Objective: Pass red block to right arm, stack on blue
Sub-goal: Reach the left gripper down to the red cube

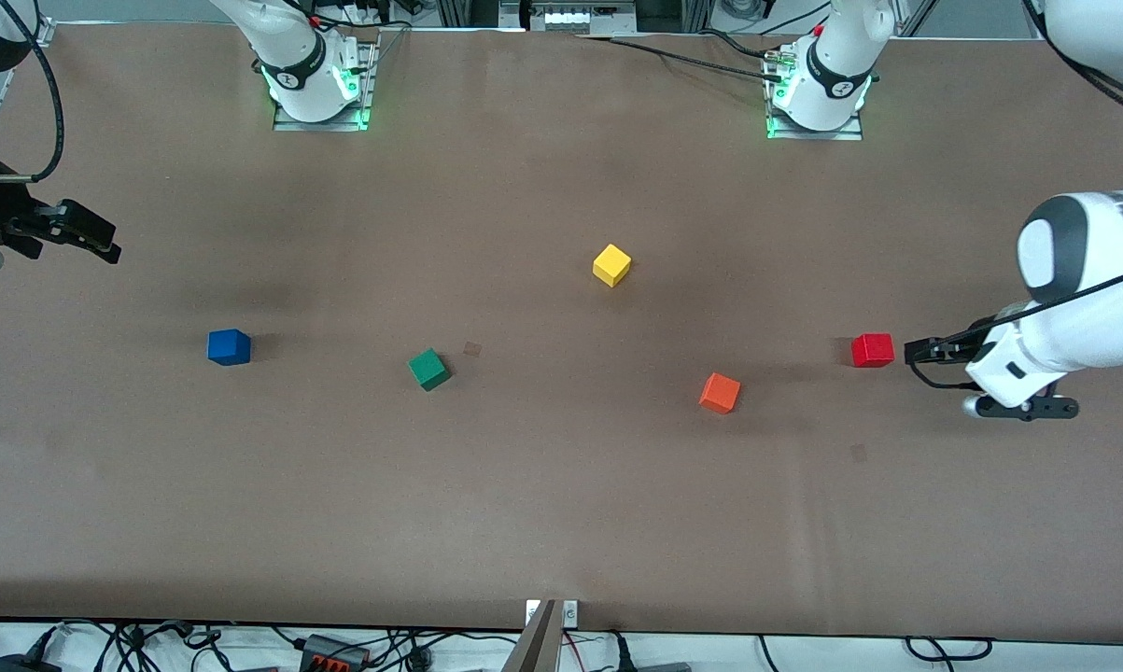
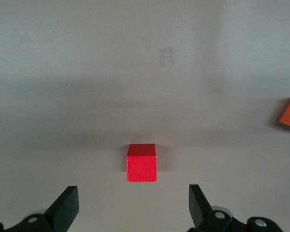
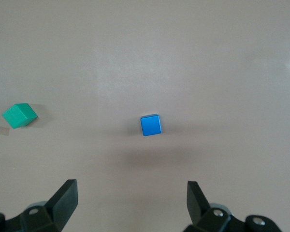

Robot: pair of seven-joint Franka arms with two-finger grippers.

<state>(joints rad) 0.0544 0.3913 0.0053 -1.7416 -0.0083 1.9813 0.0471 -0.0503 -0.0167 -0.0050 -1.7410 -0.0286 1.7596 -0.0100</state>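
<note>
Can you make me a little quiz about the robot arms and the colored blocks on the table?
1. True or false: the left gripper is holding the red block.
2. Which cube lies closest to the blue block: A yellow, B green, C orange?
3. Fill in: the right gripper is open and holds ____.

Key: 1 false, its fingers are open and the block sits on the table. 2 B. 3 nothing.

**Five cubes on the brown counter**

The counter carries five separate cubes: blue toward the right arm's end, green cube, yellow cube, orange cube, and the red block toward the left arm's end.
</note>
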